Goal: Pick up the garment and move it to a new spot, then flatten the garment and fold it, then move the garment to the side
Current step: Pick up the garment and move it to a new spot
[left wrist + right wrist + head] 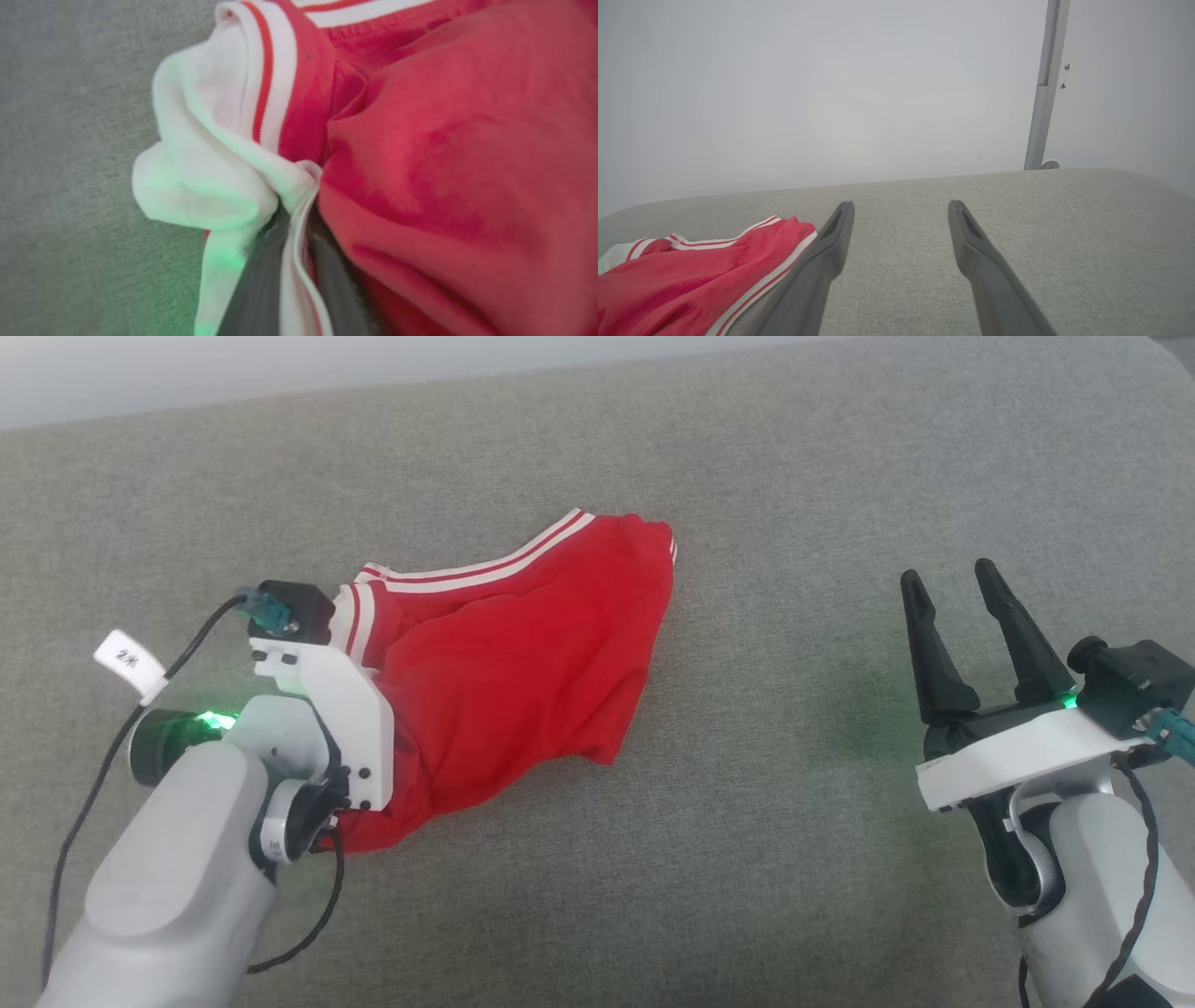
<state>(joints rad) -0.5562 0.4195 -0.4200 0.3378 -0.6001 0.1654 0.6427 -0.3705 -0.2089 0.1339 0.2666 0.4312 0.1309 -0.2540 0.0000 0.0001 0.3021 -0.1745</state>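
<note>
Grey woven cloth covered the surface point(766, 859) in front of me. It ran bare to my right and forward as far as its back edge, where a pale wall point(831, 93) rose behind it and a grey post point(1041, 116) stood near the rounded far-right corner. My right gripper point(948, 574) hung over that bare stretch with its fingers spread wide and nothing between them, well apart from the shirt point(523, 681). The shirt lay in a crumpled heap left of the middle, clear of the back edge. My left gripper point(299, 219) was narrowed onto it, pinching a fold of white sleeve between the fingers. The body was red and rumpled, with red-and-white striped trim along its far edge and beside the bunched sleeve.
</note>
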